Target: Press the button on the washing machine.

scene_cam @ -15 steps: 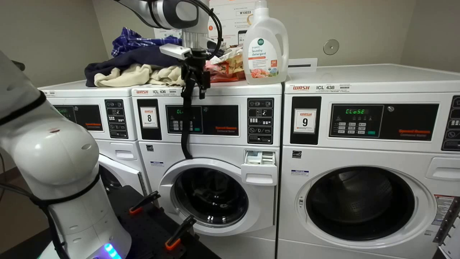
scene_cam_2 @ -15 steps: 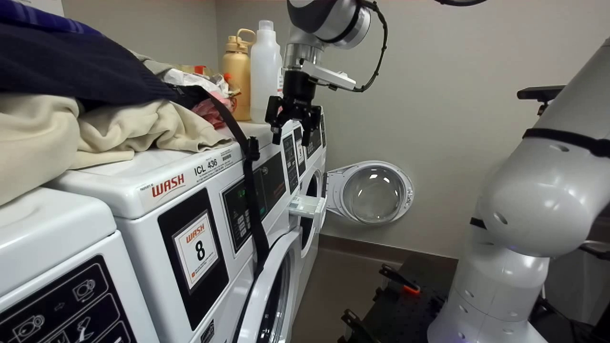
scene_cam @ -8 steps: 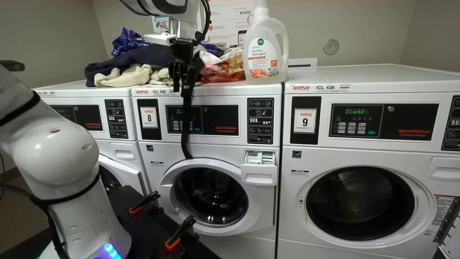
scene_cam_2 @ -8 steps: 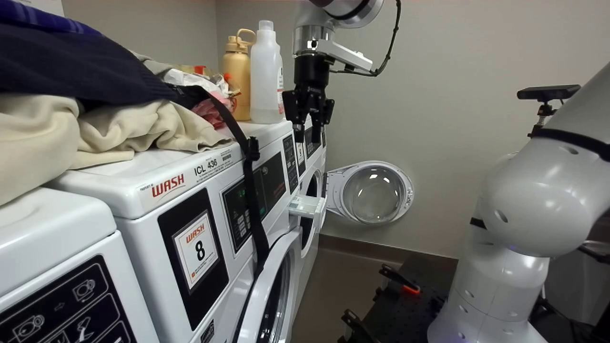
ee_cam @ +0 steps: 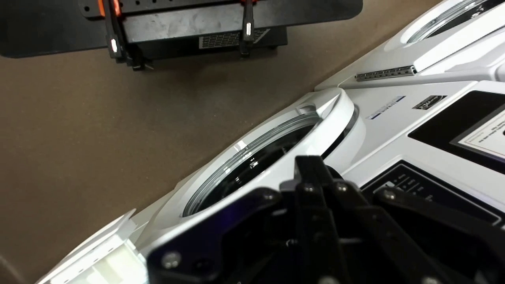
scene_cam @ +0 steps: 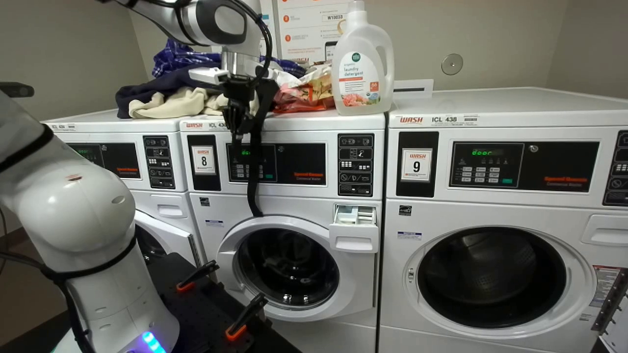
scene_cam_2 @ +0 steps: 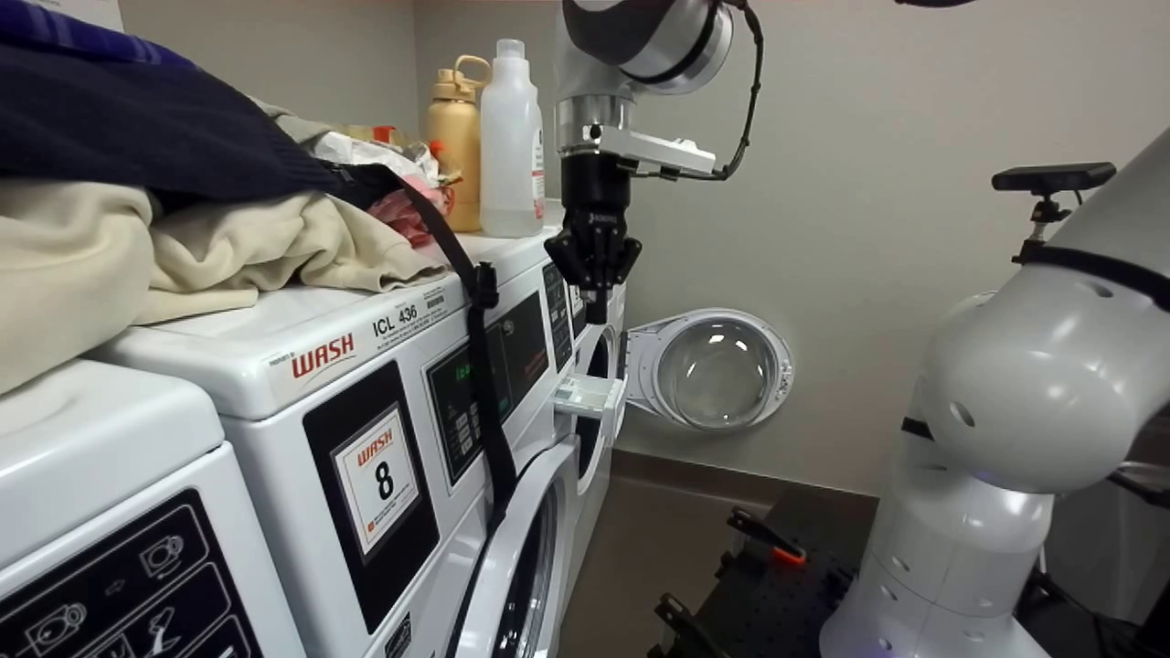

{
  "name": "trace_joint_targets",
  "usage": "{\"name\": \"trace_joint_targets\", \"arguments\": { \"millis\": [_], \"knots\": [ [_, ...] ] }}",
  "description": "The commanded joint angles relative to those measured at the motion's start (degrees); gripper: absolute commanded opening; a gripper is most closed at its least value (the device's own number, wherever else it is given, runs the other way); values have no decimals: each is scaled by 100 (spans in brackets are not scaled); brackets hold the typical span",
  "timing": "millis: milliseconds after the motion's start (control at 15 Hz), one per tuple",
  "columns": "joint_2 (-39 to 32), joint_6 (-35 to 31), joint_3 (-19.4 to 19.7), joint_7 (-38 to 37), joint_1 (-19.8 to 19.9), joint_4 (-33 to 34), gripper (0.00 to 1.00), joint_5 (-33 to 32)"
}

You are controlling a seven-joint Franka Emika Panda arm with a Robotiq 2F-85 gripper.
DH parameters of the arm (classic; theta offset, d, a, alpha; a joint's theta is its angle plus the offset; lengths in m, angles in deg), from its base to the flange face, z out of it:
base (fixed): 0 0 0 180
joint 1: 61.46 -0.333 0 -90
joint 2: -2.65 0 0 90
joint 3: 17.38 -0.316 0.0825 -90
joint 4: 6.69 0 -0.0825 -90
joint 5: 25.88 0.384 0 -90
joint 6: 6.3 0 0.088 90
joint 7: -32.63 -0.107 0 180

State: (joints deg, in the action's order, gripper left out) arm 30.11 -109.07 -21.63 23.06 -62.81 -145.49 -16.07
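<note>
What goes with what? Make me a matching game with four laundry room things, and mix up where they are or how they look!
Things:
1. small drawer
2. detergent bottle
3. fingers
4. strap

Places and states:
A. hanging down the front of washer 8
B. closed together
C. pulled out
D. standing on top of washer 8

Right pairs: 1-C, 2-D, 3-B, 4-A
</note>
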Motion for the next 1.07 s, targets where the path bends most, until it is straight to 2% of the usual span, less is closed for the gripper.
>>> {"name": "trace_joint_targets", "arguments": {
  "millis": [0,933,1000],
  "knots": [
    [197,-501,-101,-220,-37,-527,1,109],
    [477,-3378,-90,-1003,-9,-2309,0,602],
    [295,-3513,-93,-1072,7,-2154,0,631]
  ]
}}
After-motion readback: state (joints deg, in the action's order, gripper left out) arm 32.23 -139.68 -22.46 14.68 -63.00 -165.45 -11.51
